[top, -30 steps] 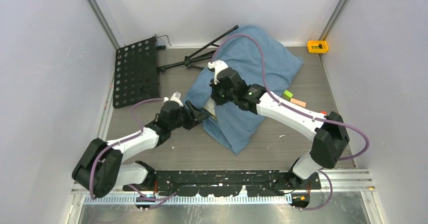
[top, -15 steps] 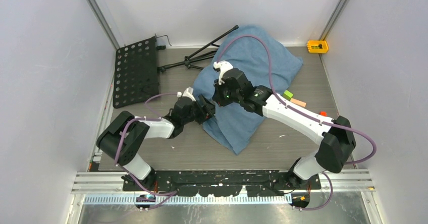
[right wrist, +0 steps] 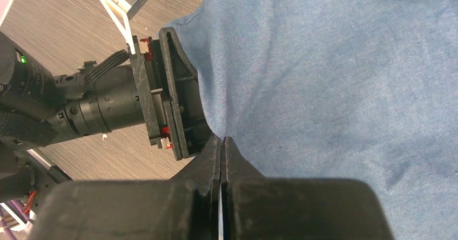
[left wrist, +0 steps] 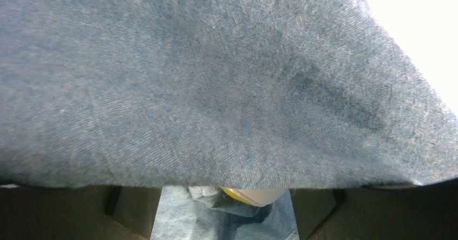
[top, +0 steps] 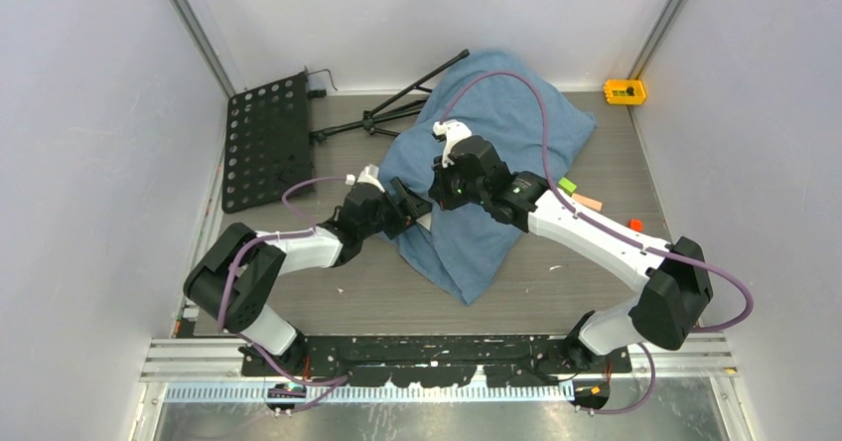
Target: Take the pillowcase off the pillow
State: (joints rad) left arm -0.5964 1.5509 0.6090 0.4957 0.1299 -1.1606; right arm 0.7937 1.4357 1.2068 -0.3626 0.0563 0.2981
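Seen: 1 pillowcase (top: 496, 153); 1 pillow (left wrist: 253, 195), peeking under pillowcase hem. 2 grippers at pillowcase edge: left gripper (top: 409, 206) spread beneath cloth, right gripper (right wrist: 222, 141) pressed together, pinching pillowcase.

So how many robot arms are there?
2. The left arm reaches the blue pillowcase from the left; the right arm stretches over it from the right. None hidden.
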